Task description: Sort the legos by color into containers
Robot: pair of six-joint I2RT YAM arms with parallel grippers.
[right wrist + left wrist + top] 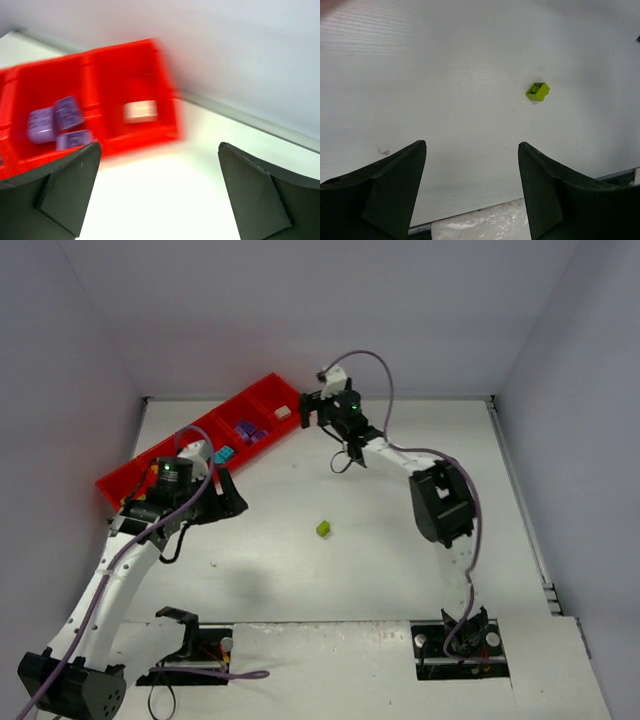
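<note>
The long red tray [122,480] lies slanted at the back left. In its compartments I see a white brick [282,411], purple bricks [250,430] and a teal brick [223,454]; the left arm hides the lower compartments. One lime green brick [324,529] lies alone on the table. My left gripper [232,502] is open and empty, just in front of the tray; its wrist view shows the lime brick [537,91] ahead and to the right. My right gripper [308,412] is open and empty at the tray's far right end, facing the blurred tray [135,142], the white brick [140,111] and the purple bricks [55,120].
Grey walls close in the table on the left, back and right. Purple cables loop over both arms [440,500]. The arm bases and their mounts [460,640] stand at the near edge. A pale plate [480,225] shows at the table's edge under the left fingers.
</note>
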